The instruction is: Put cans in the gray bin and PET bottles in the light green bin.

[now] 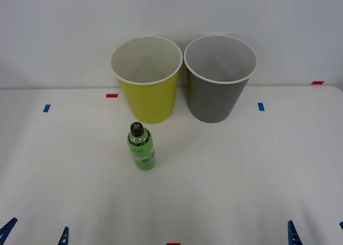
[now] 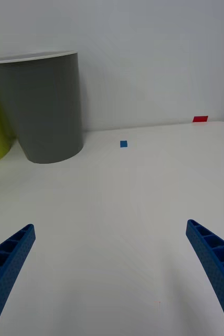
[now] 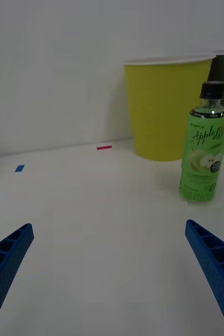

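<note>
The small clear-green plastic bottle (image 3: 204, 149) stands upright at one o'clock beyond the left gripper (image 3: 109, 273), whose blue ribbed fingers (image 3: 7, 257) are spread wide; the right gripper (image 2: 112, 273) is spread too.

Glossy clear-green plastic bottle (image 1: 141, 147); matt white table (image 1: 241, 170).

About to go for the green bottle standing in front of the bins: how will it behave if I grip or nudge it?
The PET bottle stands upright, tall for its narrow base, so a sideways nudge would probably tip it, and its round body would then roll. Its smooth label wrap may be slippery. Whether it is full can't be told, so its weight is uncertain.
</note>
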### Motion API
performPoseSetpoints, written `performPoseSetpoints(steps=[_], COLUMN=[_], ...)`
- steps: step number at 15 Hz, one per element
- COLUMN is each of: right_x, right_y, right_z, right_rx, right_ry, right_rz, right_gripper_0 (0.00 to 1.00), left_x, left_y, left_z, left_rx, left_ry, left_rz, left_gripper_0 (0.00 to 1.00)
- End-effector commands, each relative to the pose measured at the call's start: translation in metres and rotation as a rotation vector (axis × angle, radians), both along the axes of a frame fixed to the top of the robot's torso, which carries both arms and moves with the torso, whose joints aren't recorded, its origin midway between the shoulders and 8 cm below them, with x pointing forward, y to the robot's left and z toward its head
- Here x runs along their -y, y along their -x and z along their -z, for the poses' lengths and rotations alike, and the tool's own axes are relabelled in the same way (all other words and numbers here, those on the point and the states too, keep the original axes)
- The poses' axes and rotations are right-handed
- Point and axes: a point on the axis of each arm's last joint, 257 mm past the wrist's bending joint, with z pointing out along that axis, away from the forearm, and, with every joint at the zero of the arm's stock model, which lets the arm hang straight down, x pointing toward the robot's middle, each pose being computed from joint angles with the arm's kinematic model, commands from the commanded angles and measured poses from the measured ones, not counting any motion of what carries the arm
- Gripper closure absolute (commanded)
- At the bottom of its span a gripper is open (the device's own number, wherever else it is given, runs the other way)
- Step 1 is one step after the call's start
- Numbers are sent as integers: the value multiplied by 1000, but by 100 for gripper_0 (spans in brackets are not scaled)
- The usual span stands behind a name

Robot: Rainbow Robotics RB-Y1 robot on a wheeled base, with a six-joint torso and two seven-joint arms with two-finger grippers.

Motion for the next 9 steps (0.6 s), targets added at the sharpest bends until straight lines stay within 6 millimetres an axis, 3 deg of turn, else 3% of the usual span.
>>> performPoseSetpoints(steps=[1,5,9], right_x=[0,0,0], right_y=[0,0,0], right_z=[0,0,0], right_rx=[0,0,0], right_ry=[0,0,0], right_rz=[0,0,0], right_gripper_0=[0,0,0], left_x=[21,34,55], left_y=[-15,-45,-71], left_z=[0,21,21], left_rx=[21,35,68], left_ry=[-26,-111,-117], left_rz=[143,315,417], left_gripper_0=[0,0,0])
